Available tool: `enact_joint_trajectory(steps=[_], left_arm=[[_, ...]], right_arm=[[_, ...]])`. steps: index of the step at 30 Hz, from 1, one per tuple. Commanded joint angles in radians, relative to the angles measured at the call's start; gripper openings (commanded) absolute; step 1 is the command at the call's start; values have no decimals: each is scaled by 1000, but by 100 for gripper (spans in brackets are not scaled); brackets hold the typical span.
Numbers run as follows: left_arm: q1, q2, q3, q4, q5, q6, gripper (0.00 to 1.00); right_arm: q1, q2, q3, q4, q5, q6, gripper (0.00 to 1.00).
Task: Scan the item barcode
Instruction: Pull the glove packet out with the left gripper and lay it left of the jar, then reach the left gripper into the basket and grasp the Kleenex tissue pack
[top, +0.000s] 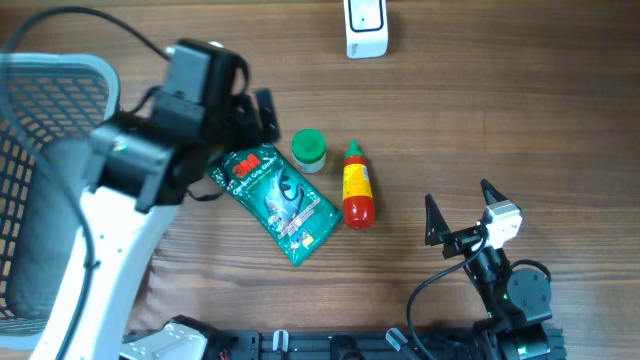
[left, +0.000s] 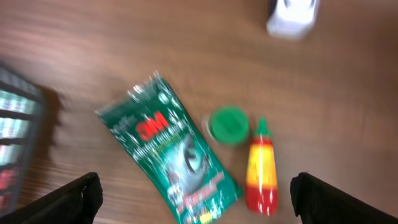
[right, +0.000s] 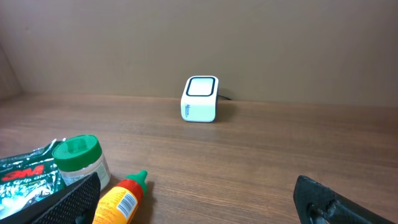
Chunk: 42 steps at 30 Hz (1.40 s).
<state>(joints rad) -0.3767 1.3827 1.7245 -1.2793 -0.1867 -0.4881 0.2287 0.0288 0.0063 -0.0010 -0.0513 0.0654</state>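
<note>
Pouch, green foil, is lying flat on the table at centre-left of the overhead frame, slanting from upper left to lower right. It is probably the item to scan, though nothing here is settling that.

It is looking light, thin and crinkly, floppy in the middle and slick on its glossy face. A pinch across a sealed edge or a corner is looking like the best hold, as the flat face is offering the fingers little to bite on. A jar and a bottle are crowding its upper right side, so the upper-left end is looking freer.

The left gripper is hovering above the pouch, jaws spread wide and gripping nothing; the wrist view is blurring, but no contact is showing. The right gripper is waiting at lower right, equally wide and empty. The scanner is sitting at the top edge, well apart.
</note>
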Motion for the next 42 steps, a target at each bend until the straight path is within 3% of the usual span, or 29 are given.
enact_joint_trajectory(steps=[1, 7, 11, 15, 24, 33, 42], left_arm=[[121, -49, 106, 3, -201, -135, 100], [535, -98, 140, -91, -163, -354, 100], [828, -58, 140, -249, -50, -358, 100], [1006, 51, 139, -384, -49, -357, 100], [1049, 242, -58, -381, -49, -353, 100], [1049, 243, -469, -97, 6, -285, 100], [1049, 243, -588, 37, 60, -245, 100]], right_arm=[[3, -4, -1, 2, -1, -11, 100], [3, -4, -1, 2, -1, -11, 100], [3, -4, -1, 2, -1, -11, 100], [3, -4, -1, 2, -1, -11, 100], [3, -4, -1, 2, -1, -11, 100], [3, -4, -1, 2, -1, -11, 100], [3, -4, -1, 2, -1, -11, 100]])
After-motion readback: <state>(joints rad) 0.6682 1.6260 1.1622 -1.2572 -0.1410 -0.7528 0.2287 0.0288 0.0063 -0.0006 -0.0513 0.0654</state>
